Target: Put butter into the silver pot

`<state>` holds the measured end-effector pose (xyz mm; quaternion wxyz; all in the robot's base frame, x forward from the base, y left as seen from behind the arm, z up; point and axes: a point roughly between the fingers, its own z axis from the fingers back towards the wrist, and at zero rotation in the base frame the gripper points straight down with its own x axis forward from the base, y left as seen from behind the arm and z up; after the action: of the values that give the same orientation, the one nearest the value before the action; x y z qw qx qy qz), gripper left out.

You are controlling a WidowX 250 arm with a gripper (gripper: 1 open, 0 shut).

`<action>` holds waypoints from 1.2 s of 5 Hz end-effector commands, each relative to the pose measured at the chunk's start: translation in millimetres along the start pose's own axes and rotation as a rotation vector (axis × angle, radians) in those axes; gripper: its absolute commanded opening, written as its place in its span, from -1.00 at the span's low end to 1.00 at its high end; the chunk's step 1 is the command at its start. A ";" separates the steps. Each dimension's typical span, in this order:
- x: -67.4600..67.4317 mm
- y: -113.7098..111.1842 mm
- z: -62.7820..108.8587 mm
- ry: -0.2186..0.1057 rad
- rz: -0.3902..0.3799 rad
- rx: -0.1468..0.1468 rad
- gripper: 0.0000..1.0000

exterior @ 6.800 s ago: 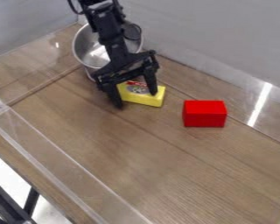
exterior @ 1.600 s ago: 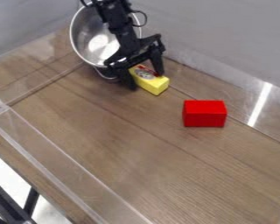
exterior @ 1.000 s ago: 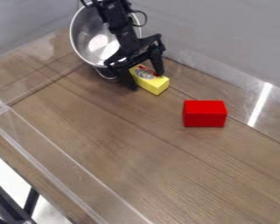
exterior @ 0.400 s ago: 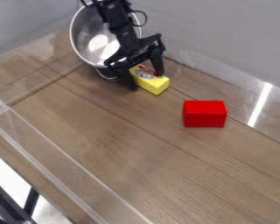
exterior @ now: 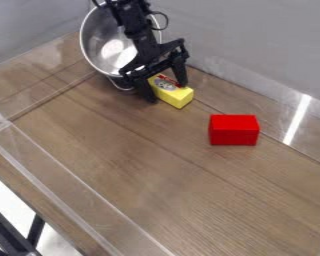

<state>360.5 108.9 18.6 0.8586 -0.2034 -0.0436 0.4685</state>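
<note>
Black gripper astride yellow butter block beside the pot

Black, jointed gripper (exterior: 155,74) reaches down over the small yellow rectangular butter block (exterior: 171,92), a finger on either side; whether it grips the block firmly cannot be told. Red-and-white marking shows on the block's top, partly hidden by the fingers, and its near end juts out bare.

Just beside the gripper, the round shiny steel pot (exterior: 107,44) lies partly behind the arm, its rim visible. Grey walls (exterior: 243,40) rise behind. Open brown wooden surface (exterior: 163,160) spreads in front of the gripper, with a plain red block (exterior: 234,130) off to one side, apart from the butter.

Yellow butter (exterior: 174,94) beside steel pot (exterior: 101,44).
</note>
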 end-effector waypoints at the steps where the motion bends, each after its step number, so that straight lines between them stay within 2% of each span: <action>1: -7.9 -8.0 -14.8 0.005 -0.072 0.009 -1.00; 2: -5.2 -7.1 -6.0 0.007 -0.049 -0.003 1.00; 6: 3.3 -3.2 24.2 0.007 0.017 -0.040 1.00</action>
<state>354.9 108.5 22.2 0.8522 -0.2213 -0.0177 0.4737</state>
